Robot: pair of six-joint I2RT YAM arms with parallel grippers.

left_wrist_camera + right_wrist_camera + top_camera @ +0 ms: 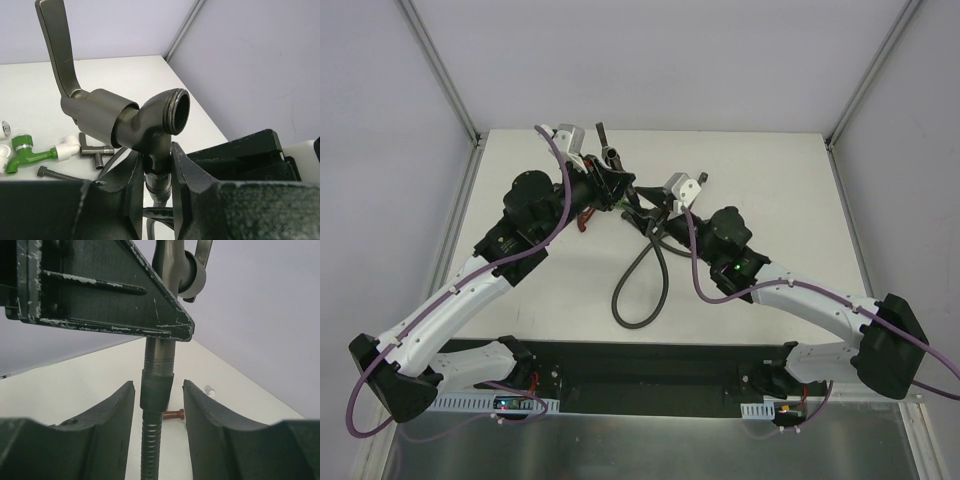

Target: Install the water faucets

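Note:
My left gripper is shut on the neck of the grey-brown metal faucet and holds it up off the table, lever handle up and threaded mouth open to the right. The long dark flexible hose hangs from the faucet's threaded stem. Its knurled nut sits on the thread between the open fingers of my right gripper, which do not touch it. From above, the left gripper and right gripper meet at the table's middle back. A green plastic faucet lies on the table.
A dark T-shaped pipe piece and the end of a dark hose lie beside the green faucet. A red-brown pipe piece lies behind the hose. The hose loops toward the near edge. A red part lies under the left arm.

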